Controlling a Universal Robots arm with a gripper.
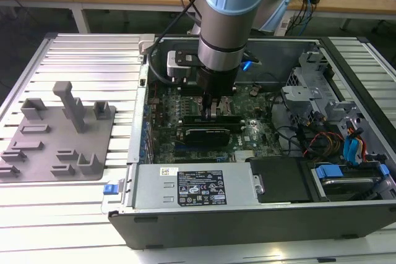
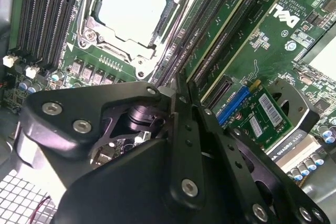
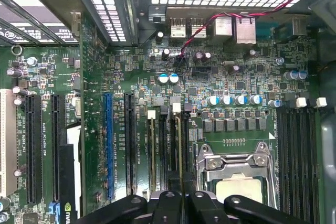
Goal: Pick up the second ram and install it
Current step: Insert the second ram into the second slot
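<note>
While edge-on among motherboard slots (image 3: 157,145) — second ram (image 3: 181,150), between closed pincer (image 3: 181,195).

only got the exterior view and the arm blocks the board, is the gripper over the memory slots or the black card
observer: The first wrist view puts the gripper in line with the memory slots beside the processor socket, not over the black card.
operator: is it holding anything
observer: It looks so. A thin strip, the second ram seen edge-on, runs out from the shut gripper along one slot.
operator: other slot bank filled
observer: No, the slots across the socket look empty.
</note>
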